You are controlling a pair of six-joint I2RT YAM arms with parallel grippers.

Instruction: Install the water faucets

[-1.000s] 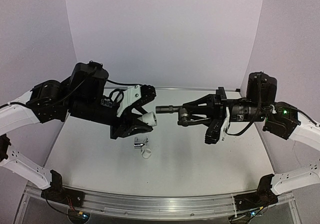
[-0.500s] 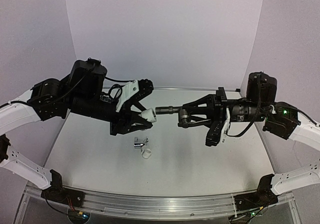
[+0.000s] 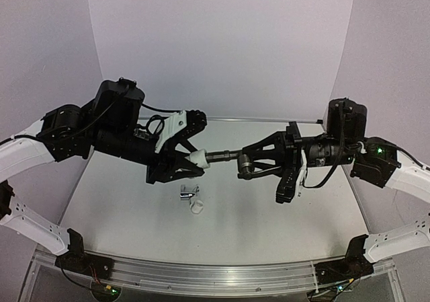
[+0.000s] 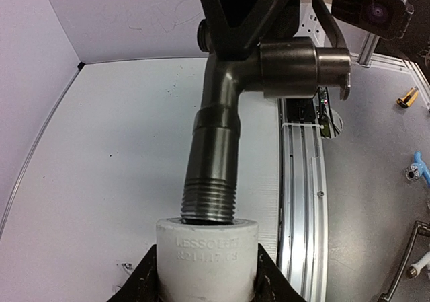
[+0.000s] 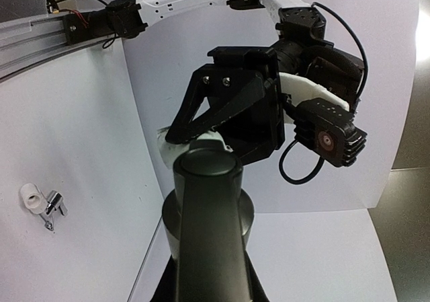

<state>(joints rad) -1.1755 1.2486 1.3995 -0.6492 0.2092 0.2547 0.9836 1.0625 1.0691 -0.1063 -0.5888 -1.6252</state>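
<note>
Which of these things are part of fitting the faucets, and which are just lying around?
Part of the job:
- black faucet, held up, threaded stem at the mouth of the white elbow fitting
- chrome faucet, lying on the table, untouched

Lying about:
- small white piece beside the chrome faucet
- small yellow item, off the table beyond the rail

The black faucet is matte metal, the elbow fitting dull white plastic.

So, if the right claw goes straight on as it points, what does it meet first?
Probably the white fitting in the left claw; the black faucet in the right claw has its threads at its mouth.
</note>
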